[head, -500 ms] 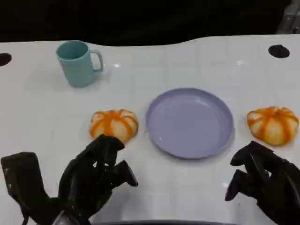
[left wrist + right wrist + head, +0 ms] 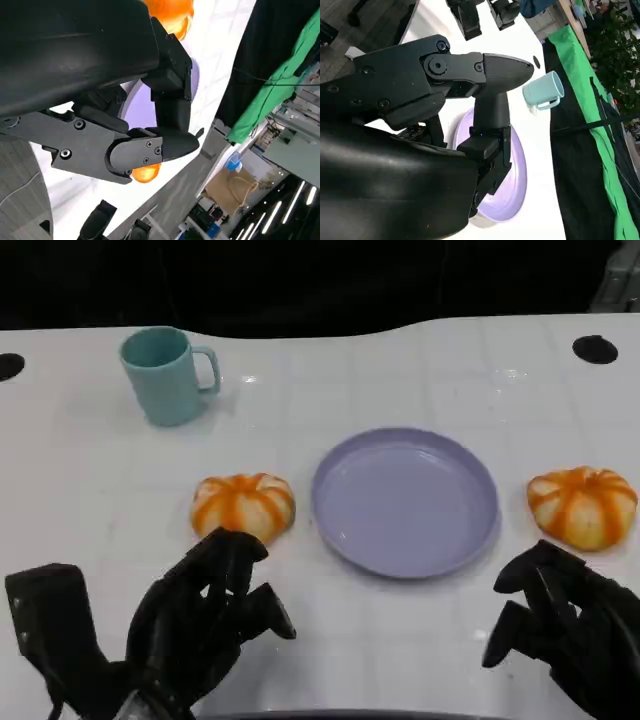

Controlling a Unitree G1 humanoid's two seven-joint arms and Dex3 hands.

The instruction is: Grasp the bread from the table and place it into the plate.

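- Head view: two orange-striped breads on the white table (image 2: 420, 360), one (image 2: 243, 506) just left of the purple plate (image 2: 405, 502), the other (image 2: 582, 505) near the right edge.
- One plate, mid-table, nothing in it; one teal mug (image 2: 166, 374) toward the far left corner.
- Left hand (image 2: 205, 615) at the near edge, fingers mostly closed, holding nothing; right hand (image 2: 560, 625) likewise.
- Right wrist view adds a green cloth (image 2: 592, 100) beyond the table.

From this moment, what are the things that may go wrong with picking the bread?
The left hand is mostly closed just short of the left bread; a low approach might push it away. A second bread lies by the right hand, so both hands might converge on the plate.
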